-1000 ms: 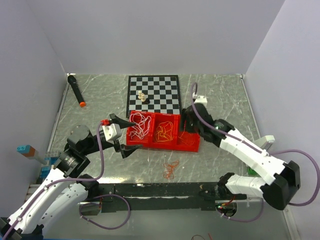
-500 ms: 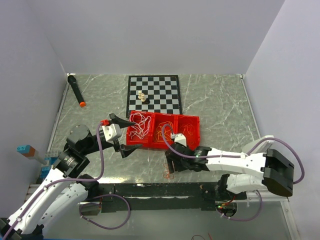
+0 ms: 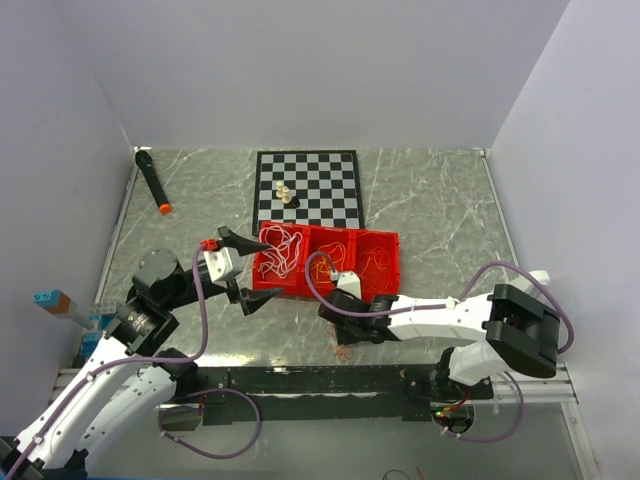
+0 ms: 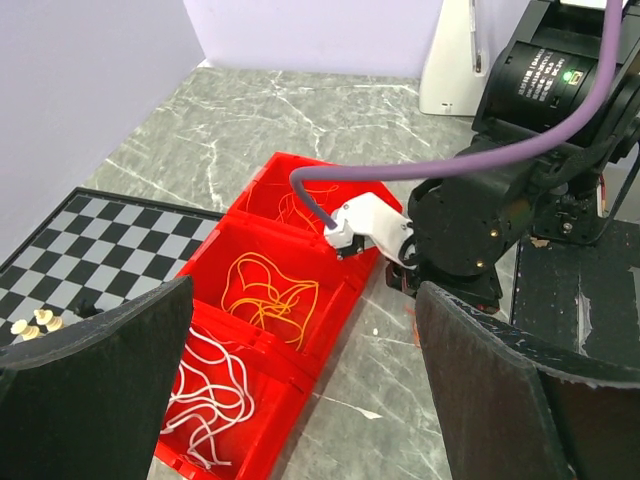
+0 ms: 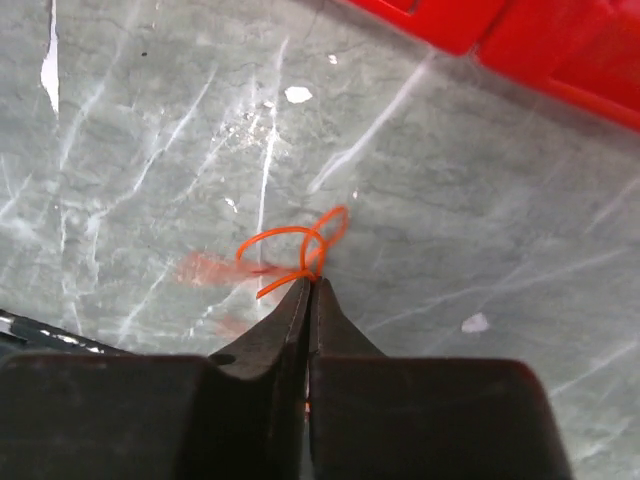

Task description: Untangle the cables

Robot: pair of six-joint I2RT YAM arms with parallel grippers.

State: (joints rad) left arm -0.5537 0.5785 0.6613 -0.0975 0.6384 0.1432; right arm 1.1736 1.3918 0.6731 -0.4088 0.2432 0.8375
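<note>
A red tray (image 3: 325,291) holds cables in three compartments: white cables (image 3: 282,250), yellow-orange cables (image 3: 328,262) and thin red-orange cables (image 3: 378,262). One loose red-orange cable (image 5: 298,243) lies on the table in front of the tray. My right gripper (image 5: 311,281) points down at it and is shut on a strand of its loop. In the top view the right gripper (image 3: 338,330) is just before the tray's front wall. My left gripper (image 3: 258,270) stands wide open at the tray's left end, holding nothing. Its wrist view shows the white cables (image 4: 210,390) and yellow-orange cables (image 4: 265,295) between the fingers.
A chessboard (image 3: 307,188) with a few pieces (image 3: 285,195) lies behind the tray. A black microphone with an orange tip (image 3: 152,180) lies at the back left. Coloured blocks (image 3: 55,300) sit at the left edge. The right arm (image 4: 480,230) lies across the tray's near right.
My right arm swung from the tray's right compartment down to the table in front of the tray and closed on the loose red-orange cable. The left arm has not moved.
</note>
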